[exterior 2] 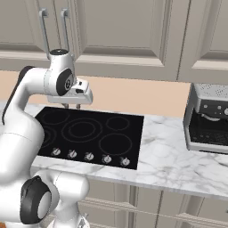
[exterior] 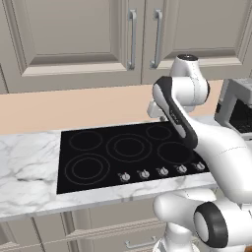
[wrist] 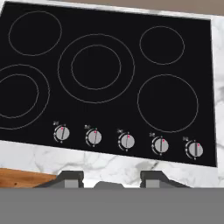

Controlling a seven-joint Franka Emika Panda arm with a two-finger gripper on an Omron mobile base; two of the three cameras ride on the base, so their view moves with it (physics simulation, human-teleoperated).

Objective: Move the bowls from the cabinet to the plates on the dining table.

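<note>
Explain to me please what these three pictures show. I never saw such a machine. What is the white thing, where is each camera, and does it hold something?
The white thing is a robot arm on a driving base, in a computer-made kitchen. Two cameras sit on the base behind it, one to its left and one to its right. The third camera sits on the hand and looks down along the gripper.

Below the hand lies a black cooktop with five knobs, set in a white marble counter. Above it hangs the cabinet, its doors closed, with metal bar handles. At the right stands a coffee machine.

The fingers stand apart with nothing between them: the gripper holds nothing.
</note>
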